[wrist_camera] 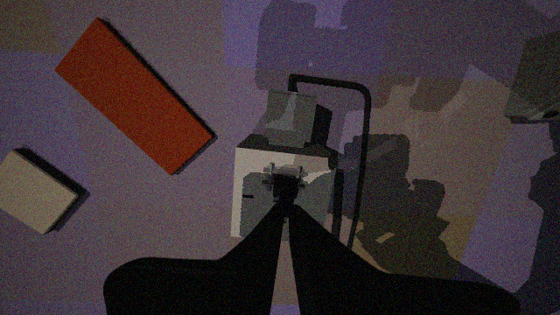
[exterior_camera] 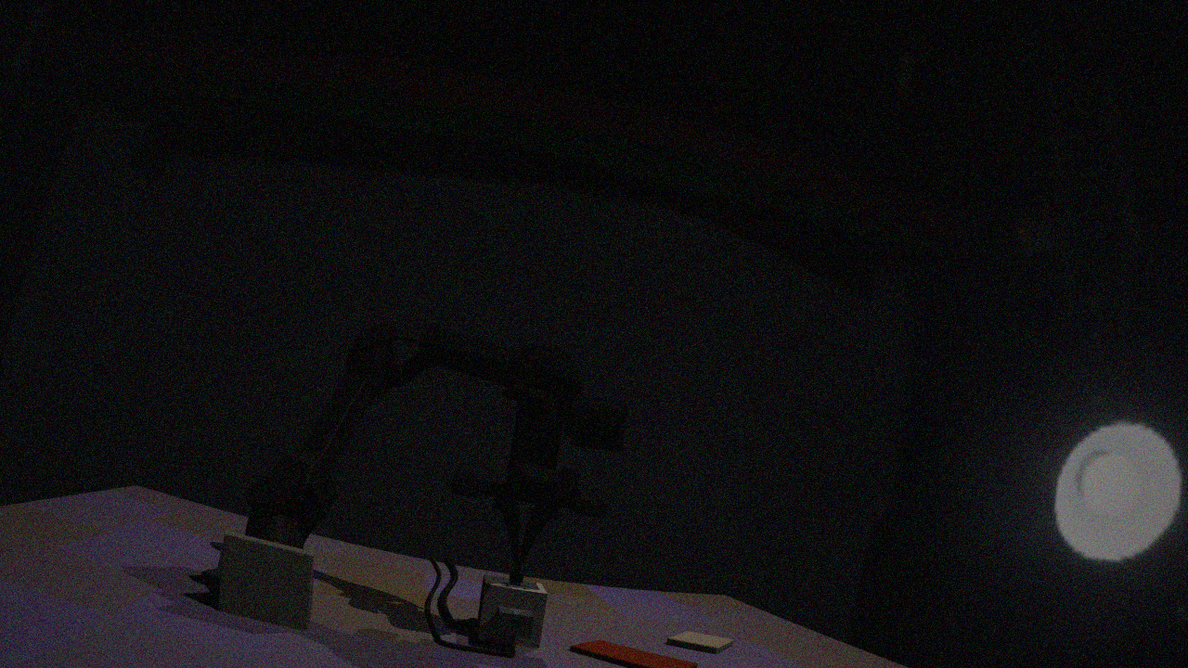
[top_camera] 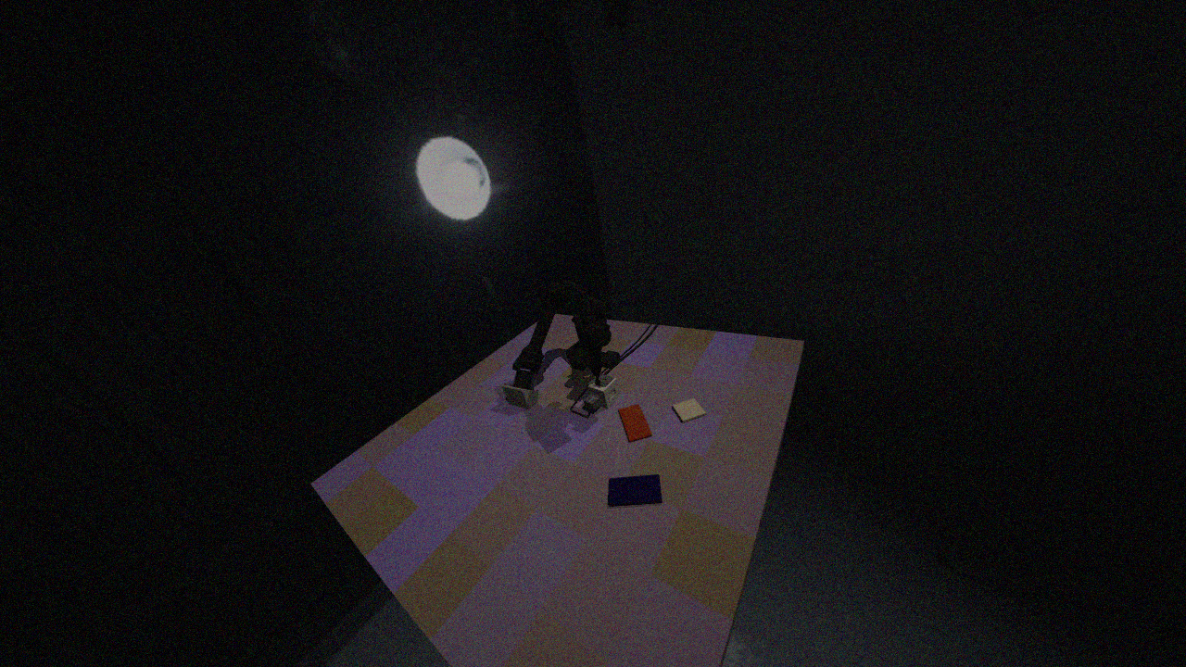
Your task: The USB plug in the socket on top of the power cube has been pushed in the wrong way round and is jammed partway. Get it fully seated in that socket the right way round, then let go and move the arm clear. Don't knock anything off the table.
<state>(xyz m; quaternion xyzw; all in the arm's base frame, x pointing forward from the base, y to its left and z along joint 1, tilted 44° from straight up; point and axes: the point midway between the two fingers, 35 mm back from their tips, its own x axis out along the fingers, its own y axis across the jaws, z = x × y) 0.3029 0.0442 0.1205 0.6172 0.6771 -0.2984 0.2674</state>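
Note:
The white power cube (wrist_camera: 251, 168) (exterior_camera: 498, 599) (top_camera: 607, 388) stands on the patchwork table. A small dark USB plug (wrist_camera: 285, 184) sits over the socket on the cube's top. My gripper (wrist_camera: 285, 210) (exterior_camera: 516, 572) points straight down over the cube and is shut on the USB plug. How deep the plug sits is hidden by the fingers. A dark cable (wrist_camera: 365, 131) (exterior_camera: 433, 594) loops beside the cube. A grey adapter block (wrist_camera: 290, 115) sits against the cube's far side in the wrist view.
An orange flat block (wrist_camera: 133, 94) (top_camera: 635, 421) (exterior_camera: 631, 653) and a cream tile (wrist_camera: 35, 190) (top_camera: 687, 409) (exterior_camera: 700, 640) lie near the cube. A dark blue tile (top_camera: 634, 489) lies farther out. The arm's pale base block (exterior_camera: 264, 577) (top_camera: 518, 395) stands close by.

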